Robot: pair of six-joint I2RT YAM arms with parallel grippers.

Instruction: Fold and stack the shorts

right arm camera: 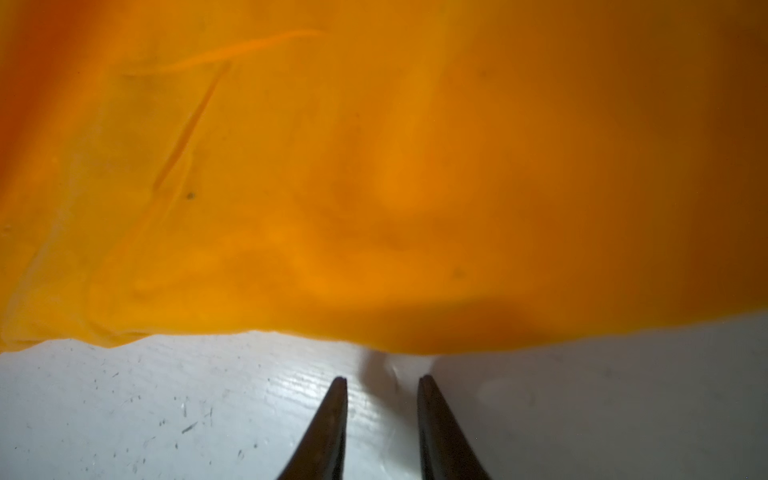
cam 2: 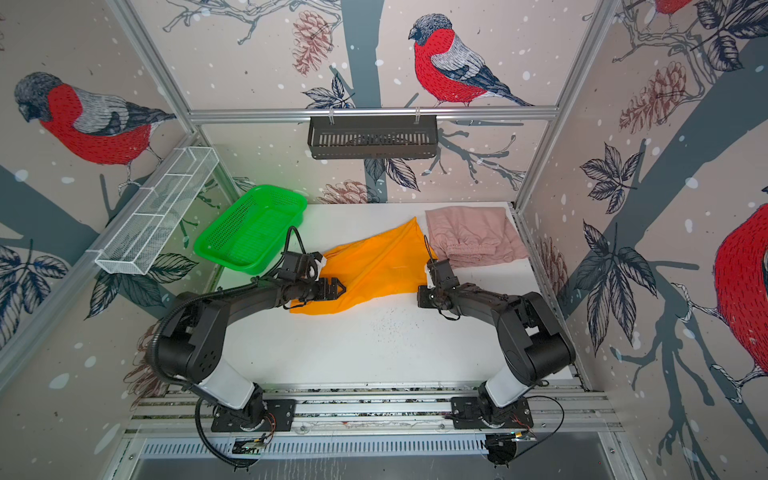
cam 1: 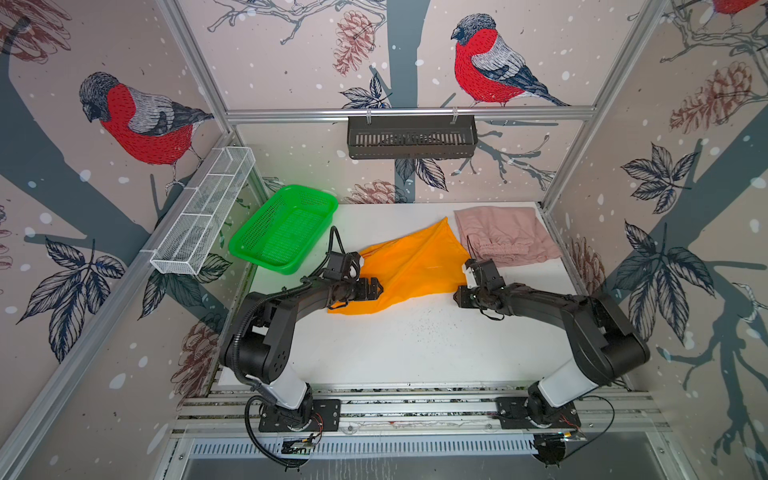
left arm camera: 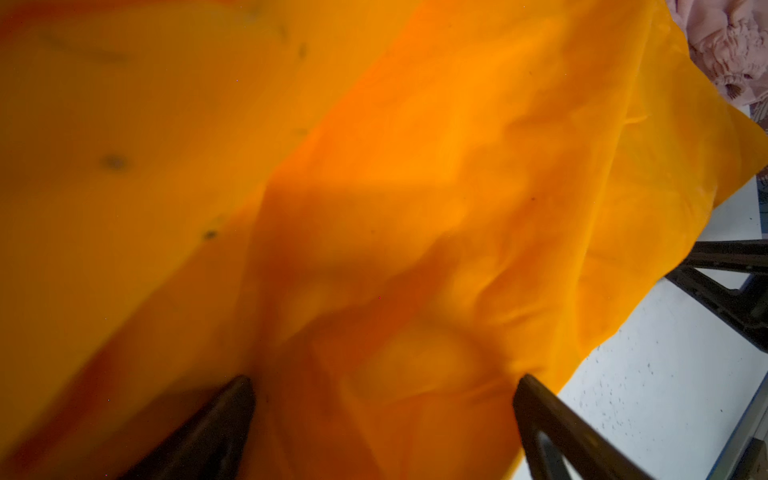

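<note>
On the white table (cam 1: 415,345) lie bright orange thin fabric shorts (cam 1: 411,266), with dusty pink fabric shorts (cam 1: 503,237) at their two o'clock and a green plastic mesh basket (cam 1: 286,228) at their ten o'clock. The left end effector (cam 1: 375,288) sits over their eight o'clock side; the right end effector (cam 1: 459,298) is just beside their four o'clock corner.

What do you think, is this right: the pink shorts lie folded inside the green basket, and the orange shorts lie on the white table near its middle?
Not quite. Both top views show the pink shorts folded on the white table, at its far right, not inside the green basket. The orange shorts do lie on the table near its middle.
</note>
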